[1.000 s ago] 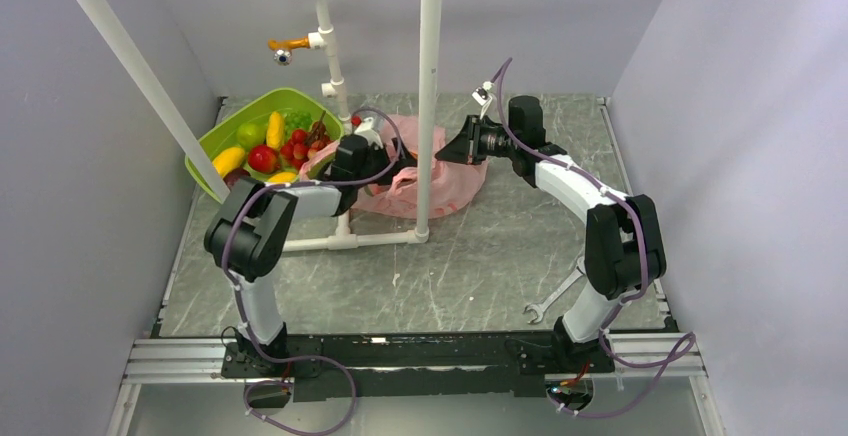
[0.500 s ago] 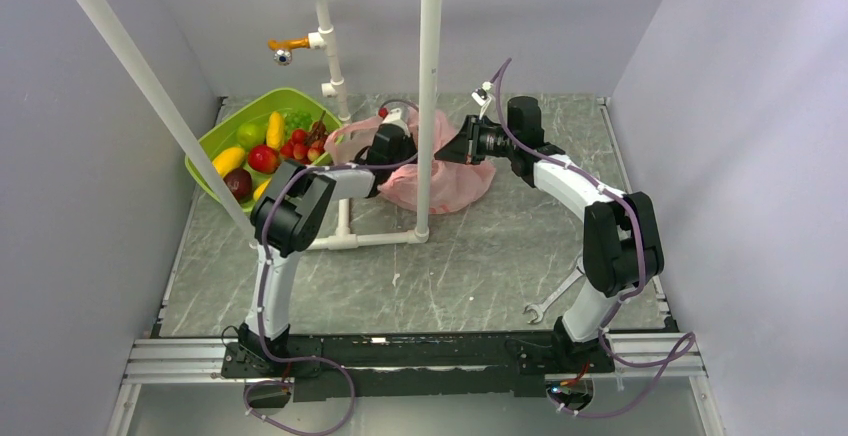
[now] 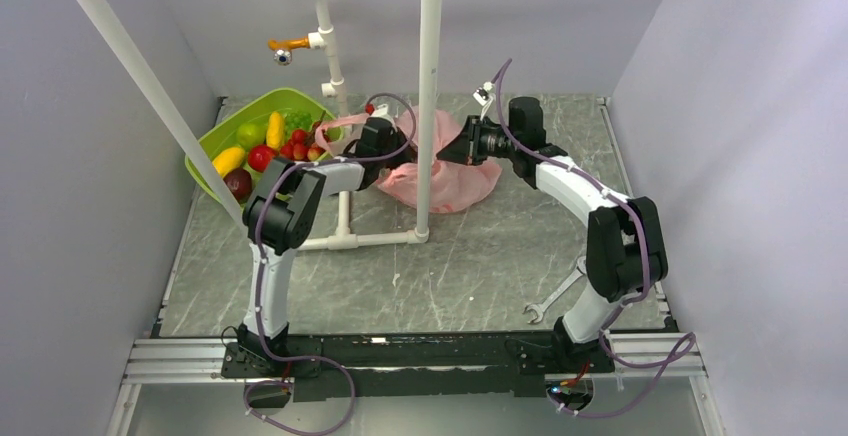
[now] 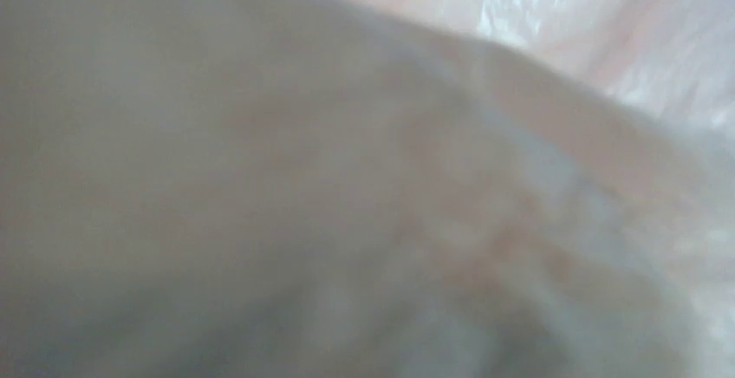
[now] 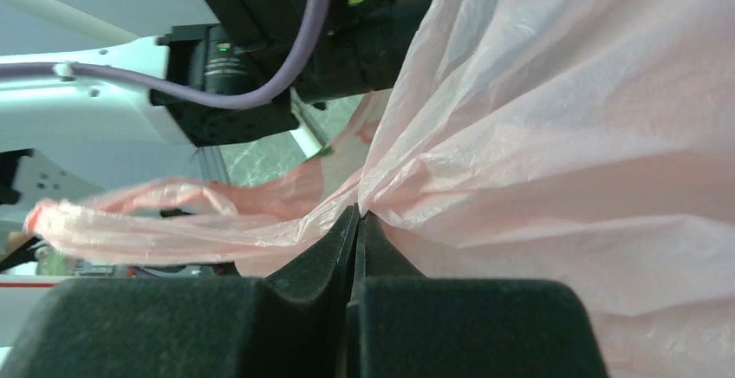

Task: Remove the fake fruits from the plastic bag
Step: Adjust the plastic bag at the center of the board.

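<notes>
The pink plastic bag [image 3: 455, 184] lies crumpled at the back middle of the table. My right gripper [image 3: 443, 153] is shut on a pinch of its rim, and in the right wrist view the plastic bag [image 5: 563, 135] bunches at the closed tips of the right gripper [image 5: 358, 215]. My left wrist [image 3: 378, 142] reaches into the bag's mouth from the left, its fingers hidden under the film. The left wrist view is filled with blurred pink plastic bag [image 4: 563, 31]. Any fake fruits inside are hidden. Red fake fruits [image 3: 297, 142] and a yellow one [image 3: 229, 160] lie in the green basket [image 3: 213, 139].
A white pipe upright [image 3: 430, 96] stands just in front of the bag, joined to a floor pipe [image 3: 345, 242]. A slanted pipe [image 3: 140, 76] crosses the left side. Toy taps [image 3: 283, 48] hang at the back. A wrench [image 3: 553, 297] lies near the right arm's base.
My left arm has dipped a little deeper into the bag's mouth. The right gripper has kept its hold on the bag's rim.
</notes>
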You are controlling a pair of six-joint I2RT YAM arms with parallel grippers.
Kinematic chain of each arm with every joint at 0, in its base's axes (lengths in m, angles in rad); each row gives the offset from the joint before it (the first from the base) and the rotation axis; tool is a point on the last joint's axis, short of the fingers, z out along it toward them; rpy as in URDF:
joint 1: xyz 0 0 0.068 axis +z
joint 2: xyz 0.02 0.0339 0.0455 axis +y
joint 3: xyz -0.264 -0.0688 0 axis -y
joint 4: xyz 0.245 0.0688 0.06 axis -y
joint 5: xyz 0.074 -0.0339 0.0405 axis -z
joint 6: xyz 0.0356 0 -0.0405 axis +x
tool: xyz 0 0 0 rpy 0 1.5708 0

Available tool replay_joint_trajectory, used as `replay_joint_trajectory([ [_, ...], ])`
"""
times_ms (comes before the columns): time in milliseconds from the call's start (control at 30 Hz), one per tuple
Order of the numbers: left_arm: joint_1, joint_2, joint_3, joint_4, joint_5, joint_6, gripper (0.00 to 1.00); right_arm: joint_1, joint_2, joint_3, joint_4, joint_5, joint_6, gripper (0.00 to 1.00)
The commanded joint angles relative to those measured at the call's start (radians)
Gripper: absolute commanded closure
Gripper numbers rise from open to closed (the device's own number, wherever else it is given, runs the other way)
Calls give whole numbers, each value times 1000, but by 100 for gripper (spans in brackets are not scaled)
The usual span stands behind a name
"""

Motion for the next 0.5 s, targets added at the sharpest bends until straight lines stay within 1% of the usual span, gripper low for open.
replay_joint_trajectory([
  [0, -4, -163, -74, -33, 5, 119, 79, 2, -76, -61, 6, 61, -82, 100],
  [100, -3, -241, -153, -34, -7, 143, 80, 1, -114, -186, 124, 72, -84, 100],
  [167, -3, -294, -217, -24, -12, 139, 81, -3, -158, -306, 282, 96, -54, 100],
  [233, -3, -338, -285, 2, -7, 129, 82, -14, -165, -380, 373, 118, -37, 100],
  [300, -3, -372, -339, 11, -4, 115, 82, -30, -135, -395, 409, 86, -22, 100],
  [367, -2, -392, -379, 17, 3, 103, 82, -49, -91, -373, 417, 35, 5, 100],
  [467, -1, -423, -429, 28, -11, 93, 82, -74, -42, -356, 486, -67, 48, 100],
])
